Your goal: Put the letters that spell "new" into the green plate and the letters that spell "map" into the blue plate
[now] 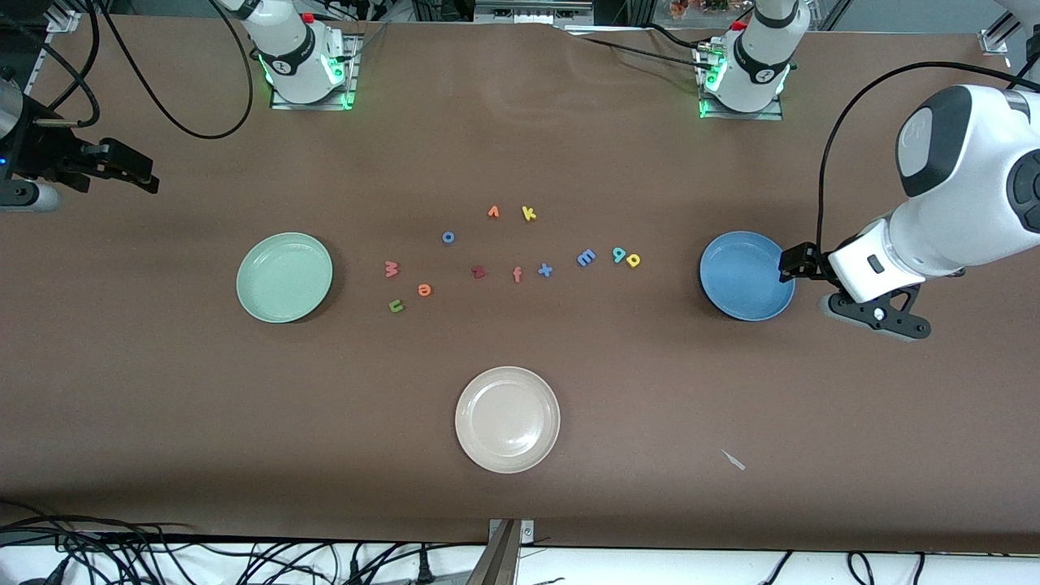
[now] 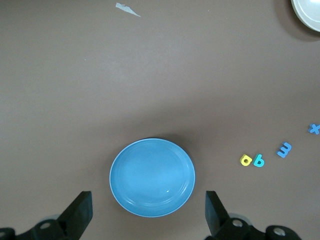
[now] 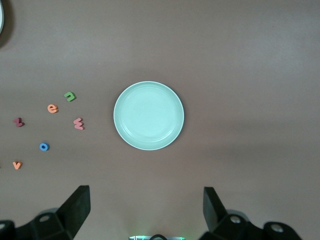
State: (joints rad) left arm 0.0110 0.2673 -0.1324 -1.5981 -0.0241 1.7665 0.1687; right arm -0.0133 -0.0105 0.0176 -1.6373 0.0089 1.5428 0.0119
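Observation:
The green plate point(image 1: 284, 277) point(image 3: 148, 115) lies toward the right arm's end, the blue plate point(image 1: 747, 275) point(image 2: 152, 177) toward the left arm's end; both hold nothing. Beside the green plate lie pink "w" point(image 1: 392, 269) point(image 3: 78, 123), orange "e" point(image 1: 424, 289) point(image 3: 52, 108) and olive "n" point(image 1: 396, 305) point(image 3: 70, 96). Near the blue plate lie light-blue "m" point(image 1: 586, 257) point(image 2: 284, 150), teal "a" point(image 1: 619, 255) point(image 2: 258, 160) and yellow "p" point(image 1: 633, 260) point(image 2: 245, 160). My left gripper point(image 1: 886, 315) point(image 2: 148, 200) hangs open beside the blue plate. My right gripper point(image 1: 134, 172) point(image 3: 145, 192) waits open, past the green plate.
A cream plate point(image 1: 507, 419) sits nearer the front camera, midway between the arms. Other letters lie in the middle: blue "o" point(image 1: 448, 237), orange "v" point(image 1: 493, 212), yellow "k" point(image 1: 529, 214), dark red "z" point(image 1: 478, 272), orange "f" point(image 1: 517, 275), blue "x" point(image 1: 545, 270). A paper scrap point(image 1: 734, 460) lies near the front.

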